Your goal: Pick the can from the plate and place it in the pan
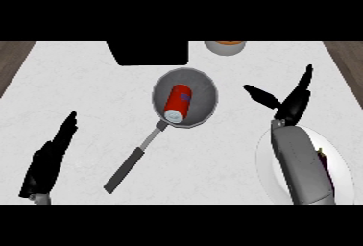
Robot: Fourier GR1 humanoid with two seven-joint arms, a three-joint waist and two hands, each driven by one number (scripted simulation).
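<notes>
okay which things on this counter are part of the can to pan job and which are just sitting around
Part of the job: red can, lying in the grey pan; white plate; right hand, open beside the pan.

Just there: left hand, resting; black box; bowl at the far edge.

red can (178, 103), grey pan (205, 93), white plate (339, 163), white marbled counter (85, 96)

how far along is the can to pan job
It looks essentially done: the red can lies on its side inside the pan, no longer on the white plate. Nothing is in hand: the right hand is open above the plate, right of the pan, and the left hand rests open at the lower left. At most, withdrawing the right arm remains.
</notes>
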